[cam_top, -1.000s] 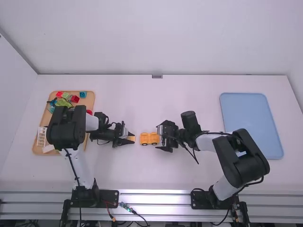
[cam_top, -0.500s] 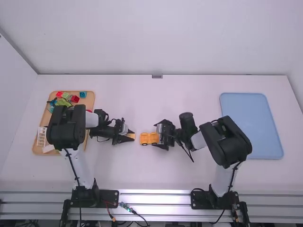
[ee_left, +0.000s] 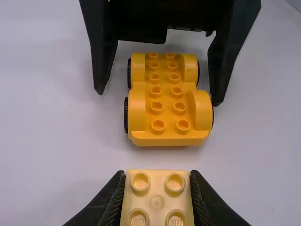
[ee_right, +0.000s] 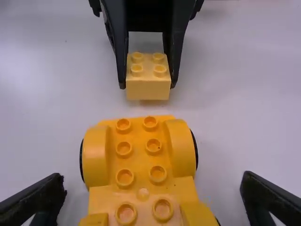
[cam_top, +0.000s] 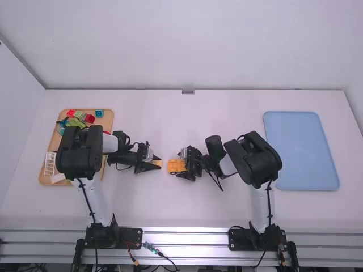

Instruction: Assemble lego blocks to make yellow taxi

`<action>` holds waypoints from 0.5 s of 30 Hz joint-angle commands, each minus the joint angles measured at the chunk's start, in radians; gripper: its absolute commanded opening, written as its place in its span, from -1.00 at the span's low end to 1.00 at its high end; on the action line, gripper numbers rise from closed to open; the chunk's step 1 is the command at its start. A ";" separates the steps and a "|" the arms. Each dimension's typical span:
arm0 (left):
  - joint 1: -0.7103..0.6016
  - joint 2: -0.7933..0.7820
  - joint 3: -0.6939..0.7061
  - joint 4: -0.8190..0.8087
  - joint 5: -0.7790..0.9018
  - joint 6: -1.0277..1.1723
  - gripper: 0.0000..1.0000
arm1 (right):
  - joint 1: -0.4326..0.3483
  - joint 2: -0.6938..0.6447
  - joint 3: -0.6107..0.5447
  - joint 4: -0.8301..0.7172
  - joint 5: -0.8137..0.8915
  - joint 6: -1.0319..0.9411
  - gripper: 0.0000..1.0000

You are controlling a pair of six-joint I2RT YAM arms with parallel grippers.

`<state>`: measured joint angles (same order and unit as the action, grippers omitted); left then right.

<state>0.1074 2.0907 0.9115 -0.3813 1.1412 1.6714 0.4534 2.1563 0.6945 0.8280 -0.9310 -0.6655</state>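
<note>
Near the table's middle my left gripper [cam_top: 154, 164] is shut on a small pale yellow block [cam_top: 157, 163]. The same left gripper [ee_left: 157, 202] holds the four-stud block [ee_left: 157, 203] in its wrist view. Just right of it, a short gap away, the orange-yellow car base [cam_top: 176, 165] rests on the table with its wheels down. My right gripper [cam_top: 182, 165] stands around the base's right part. In the right wrist view the right gripper [ee_right: 153, 193] is open, fingers apart on both sides of the car base [ee_right: 141, 155], not touching it.
A wooden tray [cam_top: 43, 180] with colored blocks lies at the left, partly under the left arm. A blue tray [cam_top: 306, 150] lies at the right, beyond the right arm.
My right gripper has moved left along the car base, now covering more of it, and the right arm's elbow has swung left. The left arm has kept still with its block.
</note>
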 commanded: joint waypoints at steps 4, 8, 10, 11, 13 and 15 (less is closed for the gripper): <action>-0.007 0.013 0.011 -0.007 0.029 -0.003 -0.96 | -0.006 0.014 0.011 -0.005 -0.007 0.011 0.20; -0.009 0.013 0.011 -0.004 0.029 -0.003 -0.96 | -0.007 0.014 0.012 -0.028 0.004 0.004 0.05; -0.009 0.013 0.011 -0.002 0.029 -0.003 -0.96 | -0.007 0.014 0.009 -0.033 0.020 0.004 0.05; -0.009 0.012 0.011 -0.003 0.029 -0.002 -0.96 | -0.008 0.014 0.005 -0.028 0.027 0.003 0.05; -0.008 0.009 0.018 -0.013 0.029 -0.003 -0.96 | -0.007 0.014 -0.003 -0.019 0.043 0.003 0.07; -0.008 0.000 0.043 -0.066 0.040 -0.002 -0.96 | -0.007 0.014 -0.007 -0.029 0.048 -0.023 0.08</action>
<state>0.1074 2.0907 0.9249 -0.4332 1.1416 1.6718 0.4496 2.1559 0.6998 0.8116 -0.9211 -0.6636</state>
